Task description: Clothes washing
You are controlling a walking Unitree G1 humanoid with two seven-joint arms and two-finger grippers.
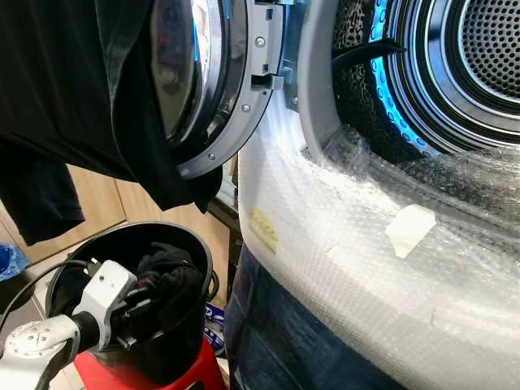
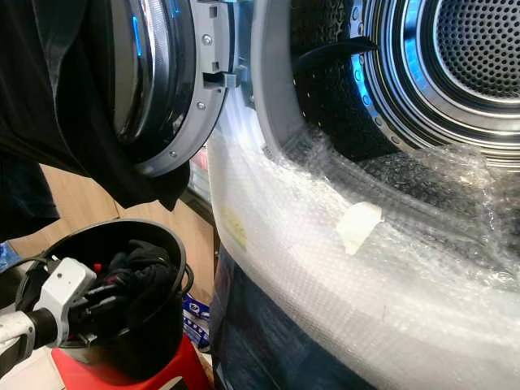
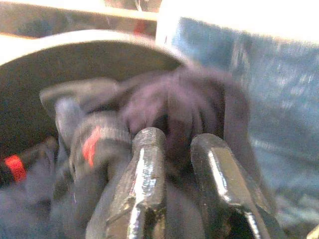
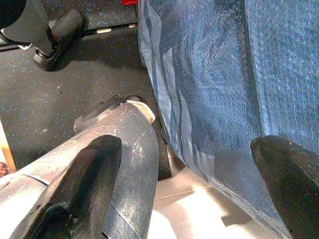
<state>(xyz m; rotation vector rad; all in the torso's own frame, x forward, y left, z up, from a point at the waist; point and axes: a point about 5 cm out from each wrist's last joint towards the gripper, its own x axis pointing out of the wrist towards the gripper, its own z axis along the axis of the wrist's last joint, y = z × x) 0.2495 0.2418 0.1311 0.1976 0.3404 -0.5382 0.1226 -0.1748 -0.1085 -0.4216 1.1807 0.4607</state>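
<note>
At the lower left of the head view our left gripper [image 1: 150, 302] reaches into the black bucket [image 1: 192, 252], its fingers [image 3: 144, 164] apart among the dark clothes [image 1: 172, 280] heaped inside; the bucket sits on a red stool [image 1: 199, 370]; our right gripper [image 4: 189, 184] hangs released beside blue sheeting [image 4: 224, 74]; at upper right the washer drum [image 1: 479, 57] gapes open, its door [image 1: 219, 89] swung left, bubble wrap [image 1: 366, 268] below.

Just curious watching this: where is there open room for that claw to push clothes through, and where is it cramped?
The drum mouth is open and bare, bordered by the grey door seal and the bubble wrap below. It is crowded on the left: the bucket is stuffed with dark clothes, where the left claw is, and a black garment drapes the door.
</note>
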